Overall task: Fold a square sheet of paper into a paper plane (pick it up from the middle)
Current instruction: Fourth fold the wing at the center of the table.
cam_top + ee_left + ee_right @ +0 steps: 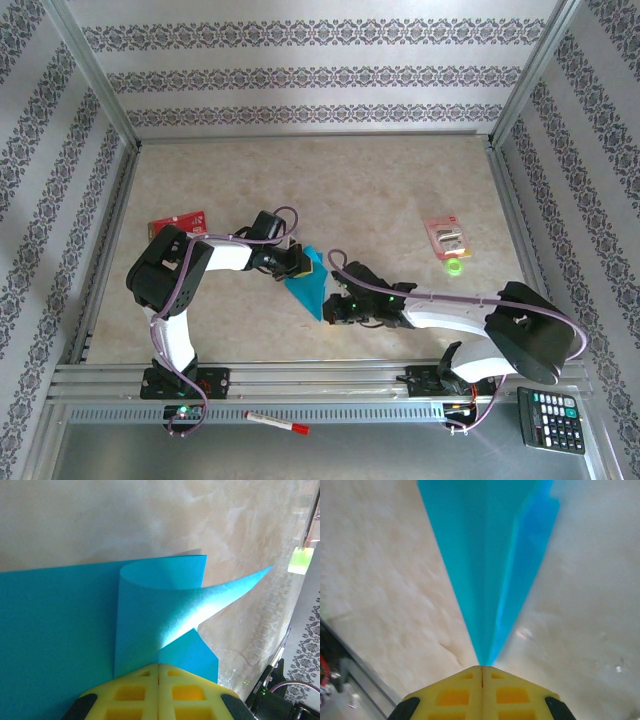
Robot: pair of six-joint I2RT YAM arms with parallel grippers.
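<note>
The left end effector is clamped shut on the far end of the part-folded paper, beside a flap that curls up loose. The paper sits mid-surface, and its long axis runs from there toward the right end effector. That one is shut and moving at the paper's narrow near tip, so only the left arm holds the paper.

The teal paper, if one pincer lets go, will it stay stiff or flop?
Probably floppy: the teal paper has a loose flap curling over by the left pincer, so it would likely sag. It looks thin and light, so a nudge might slide it. Near the right pincer its layered creases probably make that tip stiffer.
</note>
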